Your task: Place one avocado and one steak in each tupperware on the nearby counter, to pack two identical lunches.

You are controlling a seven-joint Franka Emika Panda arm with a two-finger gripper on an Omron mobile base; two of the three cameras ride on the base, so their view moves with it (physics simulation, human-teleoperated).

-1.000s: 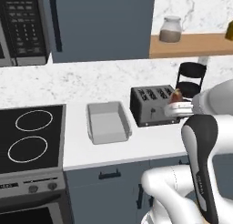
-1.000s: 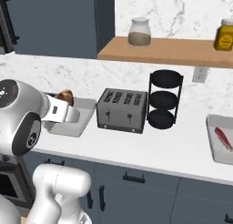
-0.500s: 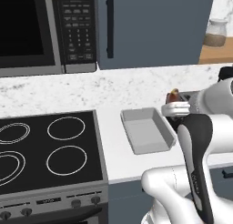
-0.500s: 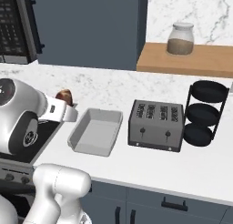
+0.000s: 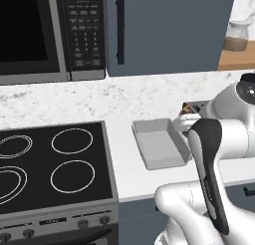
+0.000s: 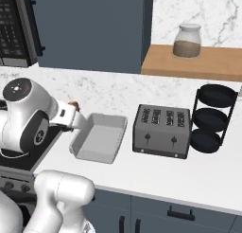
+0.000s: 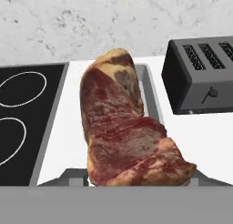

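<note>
Above the tupperware (image 6: pixel 100 141), arm folded low, jaws clamped on the steak (image 7: pixel 127 136), toaster (image 6: pixel 163 131) beside.

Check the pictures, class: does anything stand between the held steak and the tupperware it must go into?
Nothing visible does. The gripper holds the steak at the tupperware, which looks empty; the toaster stands off to one side.

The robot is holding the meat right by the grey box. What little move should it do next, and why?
Probably ease the claw out over the tupperware and lower it. The steak hangs in its grip near the box's stove-side rim, and the box looks empty, so it likely isn't placed yet.
</note>
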